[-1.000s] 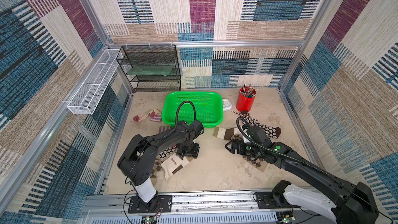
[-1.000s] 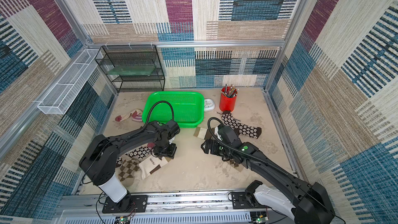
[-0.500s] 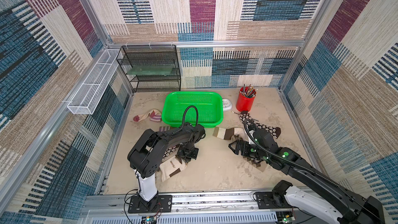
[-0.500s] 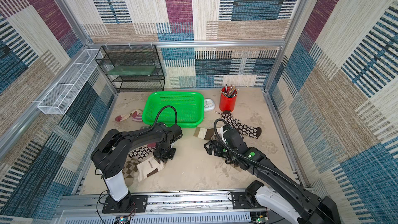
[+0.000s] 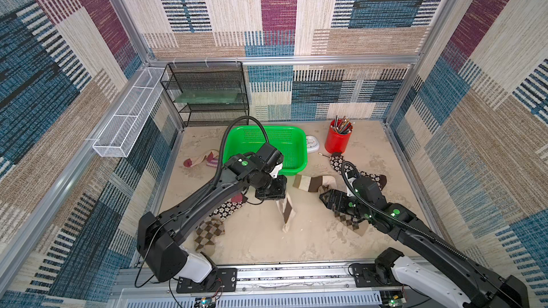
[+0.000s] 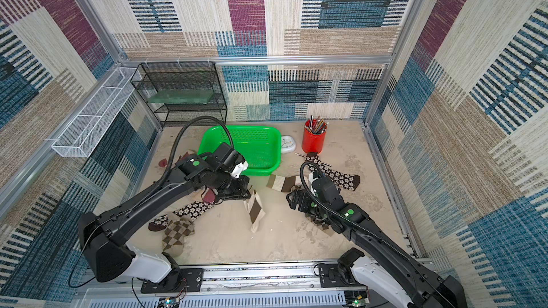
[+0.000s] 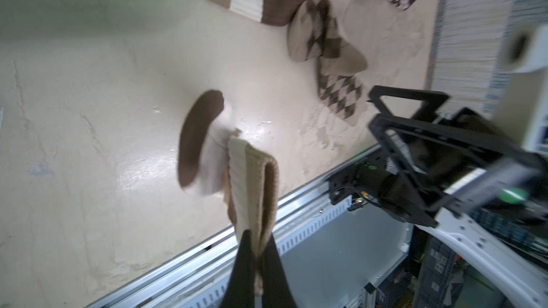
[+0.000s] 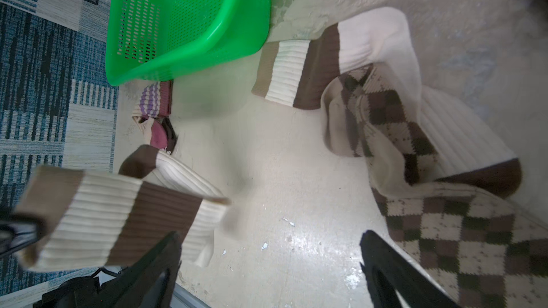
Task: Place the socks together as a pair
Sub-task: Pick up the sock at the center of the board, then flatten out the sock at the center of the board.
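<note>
Left gripper (image 7: 258,250): jaws clamped on cuff of banded sock (image 5: 286,214), which dangles over mid-table
Right gripper (image 8: 267,265): jaws wide apart, nothing between them, low over table (image 5: 296,247)
Matching banded sock (image 5: 310,183): flat, just beside green basket (image 5: 298,149), partly under argyle sock (image 8: 385,119)
Other socks: purple-striped sock (image 5: 201,160) near basket's other side; daisy sock (image 5: 228,208) partly beneath left arm

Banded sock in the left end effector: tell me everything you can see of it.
The cream ribbed-knit sock has tan and dark brown bands near the cuff and a dark brown toe. The left end effector is shut on its tan cuff; it hangs limp in front of the green basket. Whether its toe touches the table is unclear.
</note>
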Robot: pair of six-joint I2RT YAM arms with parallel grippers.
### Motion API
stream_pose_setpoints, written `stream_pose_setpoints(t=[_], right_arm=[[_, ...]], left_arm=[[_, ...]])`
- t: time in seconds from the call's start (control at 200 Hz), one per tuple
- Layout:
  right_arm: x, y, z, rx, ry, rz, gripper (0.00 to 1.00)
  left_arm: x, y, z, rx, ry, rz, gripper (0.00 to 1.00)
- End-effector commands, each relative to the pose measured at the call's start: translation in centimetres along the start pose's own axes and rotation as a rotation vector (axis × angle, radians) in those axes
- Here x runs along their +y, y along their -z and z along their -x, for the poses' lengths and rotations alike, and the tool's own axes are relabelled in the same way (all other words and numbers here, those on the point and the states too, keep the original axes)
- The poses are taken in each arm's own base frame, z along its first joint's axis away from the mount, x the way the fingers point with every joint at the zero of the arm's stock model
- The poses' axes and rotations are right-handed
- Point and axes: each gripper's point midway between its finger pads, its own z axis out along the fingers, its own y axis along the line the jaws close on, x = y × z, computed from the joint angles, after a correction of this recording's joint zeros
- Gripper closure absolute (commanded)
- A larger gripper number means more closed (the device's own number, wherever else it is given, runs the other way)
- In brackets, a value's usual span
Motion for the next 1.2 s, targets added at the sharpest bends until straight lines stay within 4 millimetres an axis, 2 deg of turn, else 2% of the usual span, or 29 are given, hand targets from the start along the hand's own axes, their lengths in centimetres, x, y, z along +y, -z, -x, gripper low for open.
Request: stream_pose_setpoints(t=[0.0, 0.09, 0.235, 0.315, 0.436, 0.551, 0.736, 0.936, 1.022, 1.092, 1.192], right_arm=[[0.7, 0.1, 1.1, -0.035, 0.018, 0.023, 0.04], [0.7, 0.0, 1.3, -0.034, 0.018, 0.019, 0.04], [0.6, -0.2, 1.2, -0.020, 0.012, 0.014, 0.04], [0.6, -0.2, 1.0, -0.013, 0.008, 0.017, 0.04], [0.4, -0.1, 0.8, -0.007, 0.001, 0.010, 0.04], [0.4, 0.2, 0.8, -0.016, 0.000, 0.017, 0.04], [0.4, 1.0, 1.3, -0.048, 0.008, 0.012, 0.04], [0.2, 2.1, 1.9, -0.074, 0.019, -0.009, 0.04], [-0.1, 2.7, 2.4, -0.095, 0.023, -0.028, 0.04], [-0.2, 3.3, 2.9, -0.117, 0.013, -0.031, 0.04], [-0.1, 3.6, 3.2, -0.132, -0.005, -0.013, 0.04]], left_arm=[[-2.2, 2.1, 0.1, -0.023, 0.057, -0.082, 0.98], [-3.0, 2.9, -0.1, -0.046, 0.057, -0.131, 0.98], [-0.7, 1.5, -1.1, -0.072, 0.136, -0.133, 0.98], [-0.5, 1.2, -1.5, -0.088, 0.172, -0.168, 0.99], [-0.7, 2.1, -1.3, -0.126, 0.170, -0.187, 0.98], [-2.6, 3.5, -0.6, -0.152, 0.133, -0.229, 0.99], [-8.0, 6.3, 0.5, -0.202, 0.037, -0.319, 0.98], [-13.2, 8.1, 1.0, -0.238, 0.000, -0.434, 0.99], [-14.2, 8.1, 0.8, -0.238, 0.007, -0.452, 0.99], [-14.2, 8.2, 0.7, -0.251, 0.030, -0.469, 0.99], [-12.2, 7.2, 0.5, -0.274, 0.077, -0.430, 0.99]])
